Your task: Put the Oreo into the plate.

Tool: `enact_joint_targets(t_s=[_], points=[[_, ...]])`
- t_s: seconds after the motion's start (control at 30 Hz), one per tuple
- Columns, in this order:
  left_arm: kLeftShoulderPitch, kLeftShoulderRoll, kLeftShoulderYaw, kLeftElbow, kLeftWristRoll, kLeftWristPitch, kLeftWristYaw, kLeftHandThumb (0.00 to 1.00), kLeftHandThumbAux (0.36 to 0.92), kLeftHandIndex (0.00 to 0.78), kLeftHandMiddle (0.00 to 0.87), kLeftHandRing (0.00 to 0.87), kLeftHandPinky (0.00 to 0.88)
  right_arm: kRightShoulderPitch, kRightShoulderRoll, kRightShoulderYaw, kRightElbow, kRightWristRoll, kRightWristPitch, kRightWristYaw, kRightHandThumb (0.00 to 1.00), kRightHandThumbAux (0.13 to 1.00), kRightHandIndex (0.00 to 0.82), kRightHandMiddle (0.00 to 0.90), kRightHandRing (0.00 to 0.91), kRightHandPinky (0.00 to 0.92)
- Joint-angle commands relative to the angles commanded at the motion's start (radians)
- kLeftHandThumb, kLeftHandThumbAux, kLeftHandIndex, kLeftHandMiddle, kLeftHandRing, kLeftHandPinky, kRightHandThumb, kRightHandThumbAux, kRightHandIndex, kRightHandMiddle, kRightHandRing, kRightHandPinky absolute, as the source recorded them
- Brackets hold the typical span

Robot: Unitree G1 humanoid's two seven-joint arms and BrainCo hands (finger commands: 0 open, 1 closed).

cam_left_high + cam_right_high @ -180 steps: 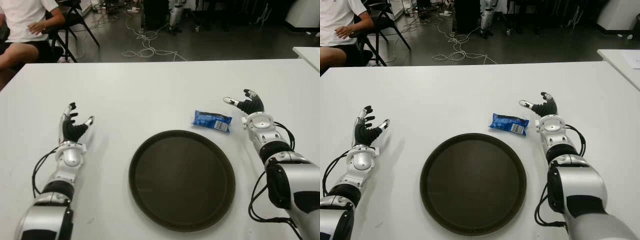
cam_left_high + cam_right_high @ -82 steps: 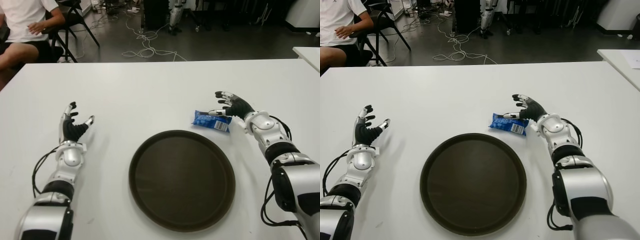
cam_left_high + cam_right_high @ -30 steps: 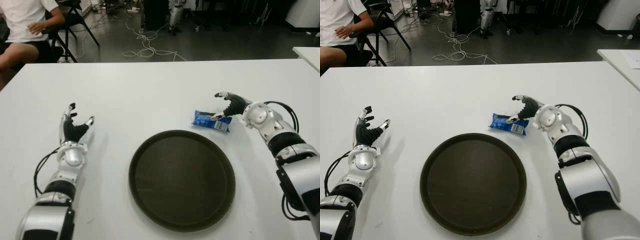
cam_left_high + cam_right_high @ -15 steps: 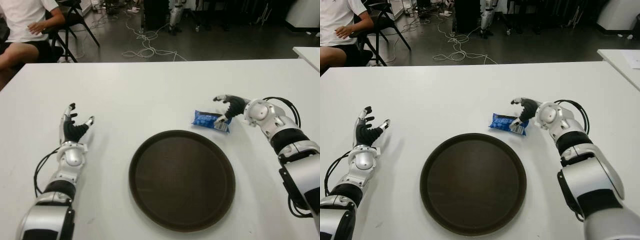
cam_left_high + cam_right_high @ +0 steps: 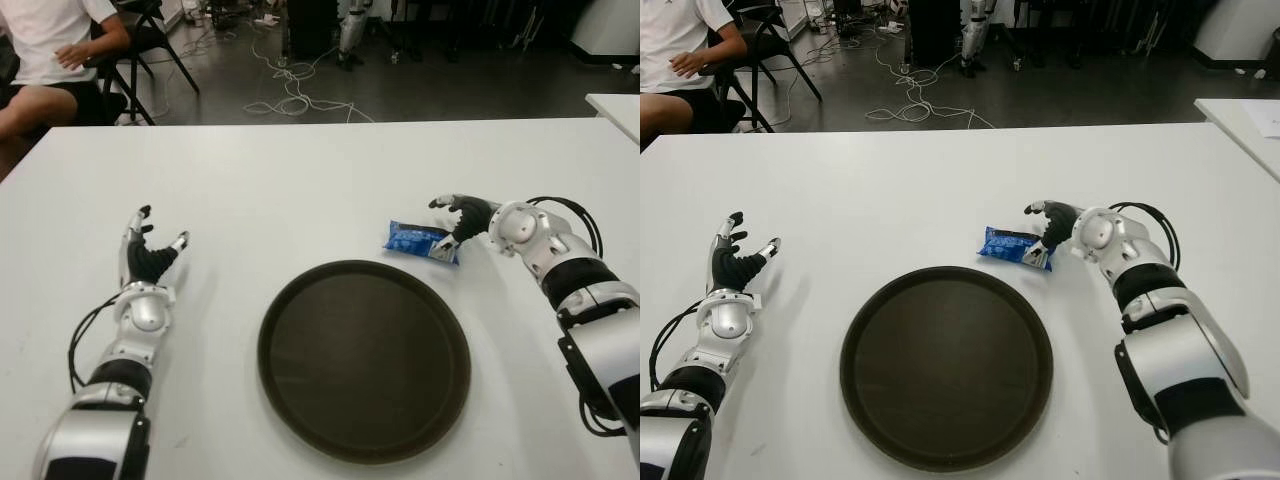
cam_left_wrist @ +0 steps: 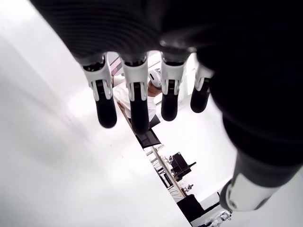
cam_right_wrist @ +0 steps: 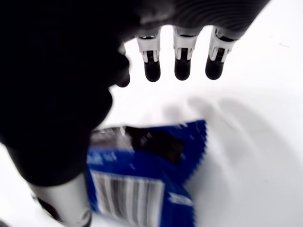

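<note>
The Oreo is a blue packet [image 5: 420,241] lying flat on the white table [image 5: 300,190], just beyond the right rim of the dark round plate [image 5: 364,360]. My right hand [image 5: 448,224] arches over the packet's right end. In the right wrist view its fingers [image 7: 182,66] stretch out past the packet [image 7: 142,184] without touching it. The thumb [image 7: 61,198] stands beside the wrapper's edge, and the hand is open, not closed on it. My left hand [image 5: 150,248] shows at the left of the table, fingers spread and holding nothing.
A seated person [image 5: 50,50] and a chair [image 5: 150,40] are beyond the table's far left corner. Cables [image 5: 290,95] lie on the floor behind. The corner of another table [image 5: 615,105] shows at the far right.
My right hand swung left from beside the packet to over its right end, turning palm down, with the thumb lowering to the wrapper's near corner. Packet and left hand stayed put.
</note>
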State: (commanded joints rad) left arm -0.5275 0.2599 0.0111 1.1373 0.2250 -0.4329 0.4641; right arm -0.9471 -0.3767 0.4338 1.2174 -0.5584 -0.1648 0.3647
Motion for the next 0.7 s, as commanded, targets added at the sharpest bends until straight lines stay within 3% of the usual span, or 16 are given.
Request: enact_joint_targets(t_s=[0.37,0.7], points=[[-0.011,-0.012,0.002,0.008,0.001,0.016,0.017,0.219,0.716,0.072,0.133,0.144,0.143,-0.014,-0.005,0.035,0.025,-0.018,-0.055,0.020,0.000,0.793,0.057,0.079,0.054,0.002],[-0.007,-0.019,0.010,0.001,-0.011,0.012,0.008,0.229,0.711,0.064,0.110,0.112,0.116,-0.008,-0.002,0.019,0.039,0.004,-0.105,0.030,0.000,0.812,0.069,0.088,0.069,0.016]])
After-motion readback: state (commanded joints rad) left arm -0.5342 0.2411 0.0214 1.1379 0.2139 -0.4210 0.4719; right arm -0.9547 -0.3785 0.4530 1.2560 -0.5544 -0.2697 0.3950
